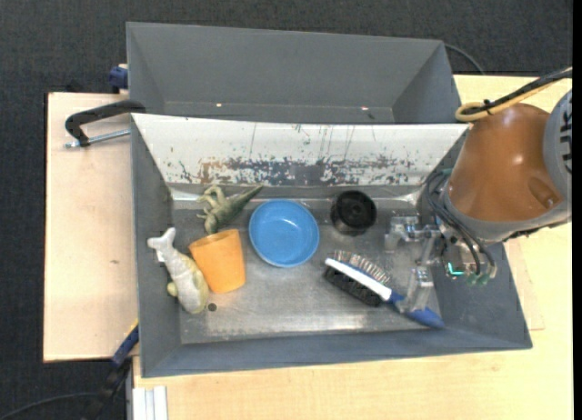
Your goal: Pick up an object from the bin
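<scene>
My gripper [411, 262] hangs low at the right side of the bin, open. One fingertip [421, 293] stands just above the blue handle end of a brush [362, 280], and the other [401, 230] is further back. The brush has a white and blue body and black bristles and lies slanted on the bin floor, left of the gripper. Nothing is between the fingers. A black round cap-like thing [353, 211] sits at the back, left of the gripper.
A blue bowl [284, 234] stands mid-bin. At the left lie an orange cup [221, 262] on its side, a white toy animal [182, 275] and a green toy dinosaur [223, 205]. The arm's orange cover overhangs the bin's right wall.
</scene>
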